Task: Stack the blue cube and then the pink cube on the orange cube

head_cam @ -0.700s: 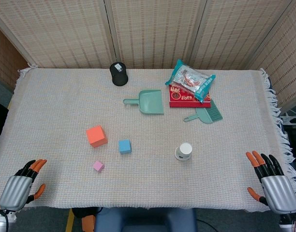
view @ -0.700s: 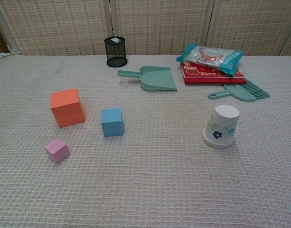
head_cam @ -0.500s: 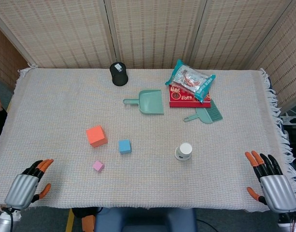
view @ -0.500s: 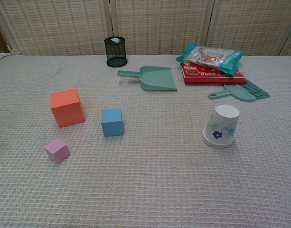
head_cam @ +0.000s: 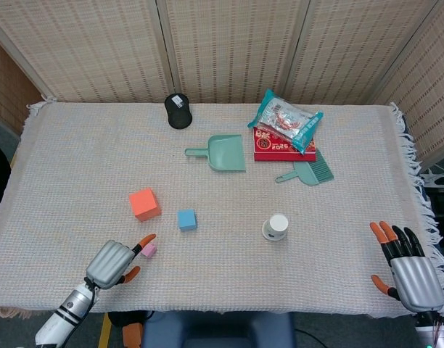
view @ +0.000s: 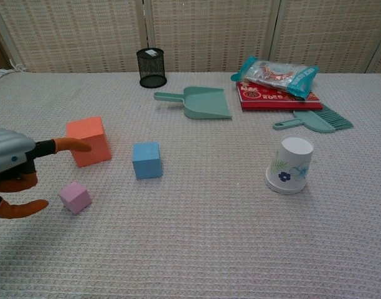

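Woven cloth covered the table (head_cam: 77,145). Near its front edge, the left robot hand (head_cam: 114,261) hovered with fingers spread, empty, beside the pink cube (head_cam: 148,250); the right robot hand (head_cam: 409,270) was held open above the front right corner. Farther back sat the blue cube (head_cam: 186,220) and orange cube (head_cam: 144,204).

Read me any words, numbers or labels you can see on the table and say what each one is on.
"2025": on the red box, head view.
Snack bag: printing too small to read.
Black mesh cup: white tag, unreadable.
Paper cup: blue flower design only, no text.
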You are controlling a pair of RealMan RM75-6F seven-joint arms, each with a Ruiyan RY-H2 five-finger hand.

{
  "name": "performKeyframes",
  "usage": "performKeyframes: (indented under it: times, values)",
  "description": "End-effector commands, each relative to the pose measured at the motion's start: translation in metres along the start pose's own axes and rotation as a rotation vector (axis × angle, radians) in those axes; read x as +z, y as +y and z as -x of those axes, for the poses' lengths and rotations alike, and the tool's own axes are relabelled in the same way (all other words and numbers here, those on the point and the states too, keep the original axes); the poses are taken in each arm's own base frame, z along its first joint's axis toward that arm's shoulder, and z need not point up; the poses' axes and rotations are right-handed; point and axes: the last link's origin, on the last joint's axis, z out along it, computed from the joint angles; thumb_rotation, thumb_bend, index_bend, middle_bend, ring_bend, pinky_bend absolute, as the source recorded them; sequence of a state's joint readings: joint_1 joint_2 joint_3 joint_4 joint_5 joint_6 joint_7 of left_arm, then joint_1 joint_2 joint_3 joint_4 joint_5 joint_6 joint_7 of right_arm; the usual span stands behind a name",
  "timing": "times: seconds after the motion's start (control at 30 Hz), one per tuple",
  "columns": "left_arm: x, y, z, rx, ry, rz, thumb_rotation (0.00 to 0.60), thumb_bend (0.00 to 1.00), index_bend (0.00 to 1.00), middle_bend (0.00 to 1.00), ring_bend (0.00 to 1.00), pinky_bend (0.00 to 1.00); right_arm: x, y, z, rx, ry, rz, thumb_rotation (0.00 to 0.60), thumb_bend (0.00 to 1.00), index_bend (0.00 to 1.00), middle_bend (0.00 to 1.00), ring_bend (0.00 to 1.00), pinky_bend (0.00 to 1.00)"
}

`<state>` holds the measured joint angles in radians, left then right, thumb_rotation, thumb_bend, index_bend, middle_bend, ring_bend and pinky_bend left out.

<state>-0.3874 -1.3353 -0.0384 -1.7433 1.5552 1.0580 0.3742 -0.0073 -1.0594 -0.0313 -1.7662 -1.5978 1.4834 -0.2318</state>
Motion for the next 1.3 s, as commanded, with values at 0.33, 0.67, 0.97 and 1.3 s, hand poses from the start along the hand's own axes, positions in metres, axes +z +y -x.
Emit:
performKeyframes:
  times: [0.33,0.67,0.97,1.3]
  values:
    - [0.087,0.05,-0.02,-0.18,0.03,-0.096,0.6,0.35,0.1,1.0,1.0,1.0,-0.003,0.001,-0.005,0.014,0.013,-0.007,0.6,0.11,0.0,0.0,0.0,0.0]
    - [0.129,0.051,-0.009,-0.15,-0.046,-0.185,0.6,0.34,0.09,1.0,1.0,1.0,-0.003,0.004,-0.006,0.015,0.018,-0.001,0.6,0.11,0.0,0.0,0.0,0.0]
    - [0.144,0.053,-0.002,-0.161,-0.082,-0.225,0.6,0.34,0.09,1.0,1.0,1.0,-0.003,0.006,-0.01,0.024,0.028,0.006,0.6,0.11,0.0,0.0,0.0,0.0]
    - [0.156,0.05,0.004,-0.18,-0.05,-0.263,0.6,0.34,0.24,1.0,1.0,1.0,-0.005,0.008,-0.013,0.031,0.036,0.004,0.6,0.11,0.0,0.0,0.0,0.0]
